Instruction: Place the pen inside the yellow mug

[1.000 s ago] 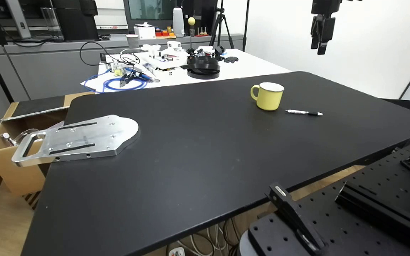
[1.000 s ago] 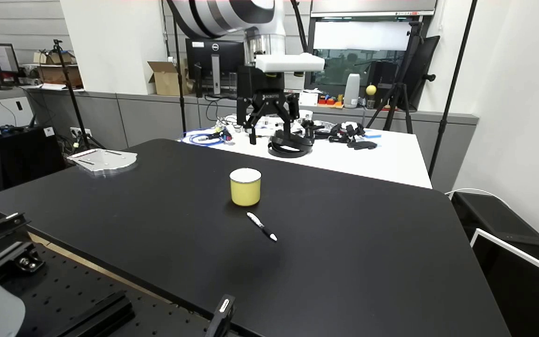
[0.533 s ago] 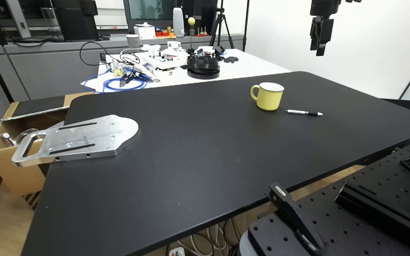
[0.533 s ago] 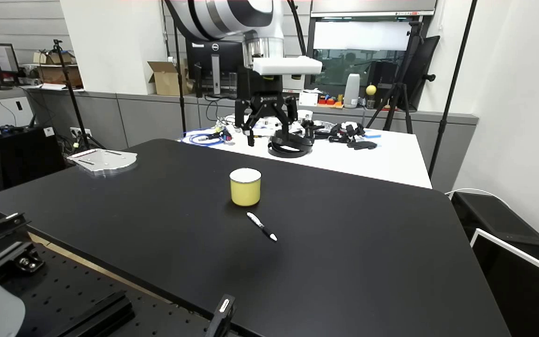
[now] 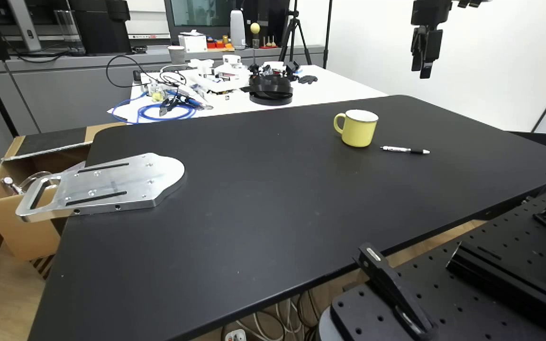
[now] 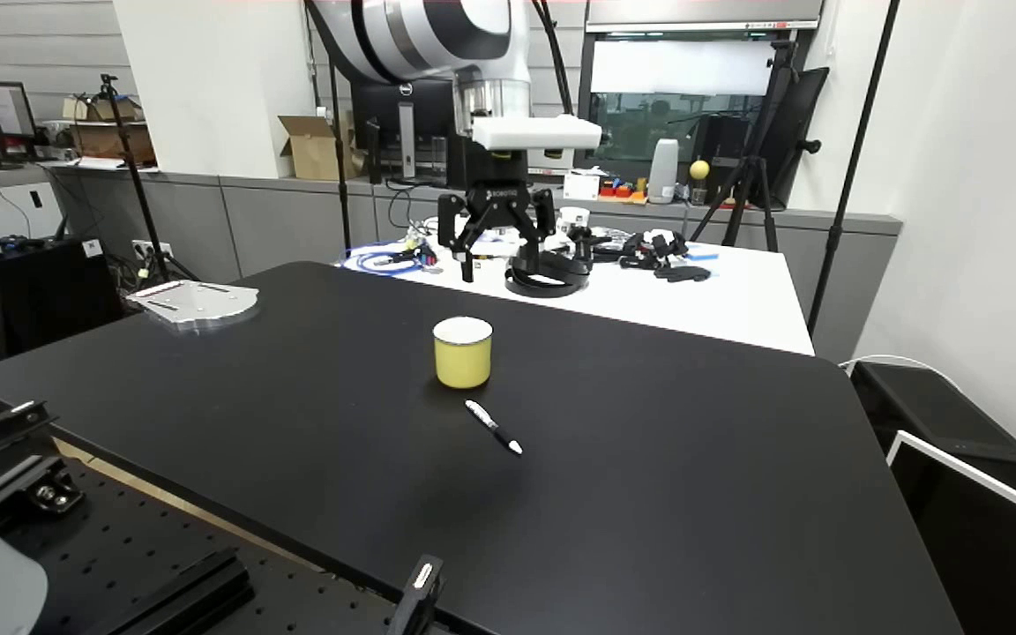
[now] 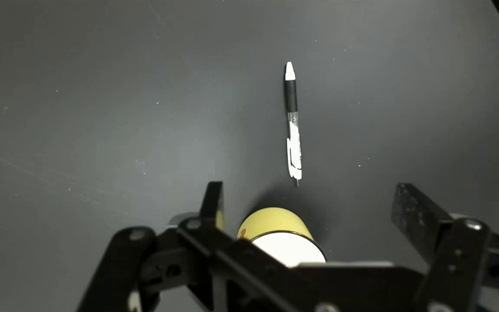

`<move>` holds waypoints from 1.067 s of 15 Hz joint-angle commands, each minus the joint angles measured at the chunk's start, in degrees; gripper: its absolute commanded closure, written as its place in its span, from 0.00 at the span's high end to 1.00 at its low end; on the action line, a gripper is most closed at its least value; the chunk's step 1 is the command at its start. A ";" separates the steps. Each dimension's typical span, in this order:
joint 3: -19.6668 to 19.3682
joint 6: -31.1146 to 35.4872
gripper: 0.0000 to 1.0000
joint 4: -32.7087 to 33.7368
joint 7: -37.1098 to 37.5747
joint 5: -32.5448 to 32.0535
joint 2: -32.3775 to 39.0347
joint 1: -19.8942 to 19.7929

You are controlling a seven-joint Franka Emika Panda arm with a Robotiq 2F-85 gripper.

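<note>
In an exterior view the arm [image 6: 424, 40] enters at the top of the frame, a little left of the middle, then bends, and its last part goes almost vertically down. The gripper [image 6: 500, 263] hangs at this end, pointing downward, well above the table [image 6: 693, 485]. In an exterior view it is seen at the upper right, from its side, before the white wall [image 5: 500, 71], and there the width of its gap cannot be told. In the wrist view the two fingers [image 7: 415, 216] are spread wide, one left of the middle and one at the right, in the lower half of the frame.

The pen [image 7: 293, 125] lies flat on the table, well apart from the gripper. In the wrist view it is in the upper middle, in a nearly vertical line, higher than the tips of the fingers and, from side to side, between them. Its white tip is turned to the top of the frame, its clip end to the mug [image 7: 275, 219]. The mug stands upright at the lower middle, just beside this end, partly hidden by the gripper.
</note>
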 commanded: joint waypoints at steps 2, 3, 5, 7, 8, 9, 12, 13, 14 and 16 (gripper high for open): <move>1.34 3.39 1.00 -0.46 -0.59 0.00 2.91 -2.20; 1.35 5.05 1.00 -0.62 -0.96 -0.29 3.83 -2.58; 2.09 7.27 1.00 -0.60 -3.38 0.92 5.95 -3.83; 2.64 9.16 1.00 -0.79 -4.16 0.80 7.99 -4.69; 2.82 9.86 1.00 -0.81 -4.03 0.74 8.89 -5.00; 3.57 10.32 1.00 -0.91 -4.82 1.60 9.68 -5.73; 4.48 14.53 1.00 -1.74 -3.56 1.83 11.90 -6.42; 4.99 15.87 1.00 -2.00 -3.67 2.01 12.57 -6.78; 5.38 17.58 1.00 -2.26 -3.42 2.14 13.29 -7.04; 6.11 19.85 1.00 -2.35 -3.18 2.19 14.92 -7.45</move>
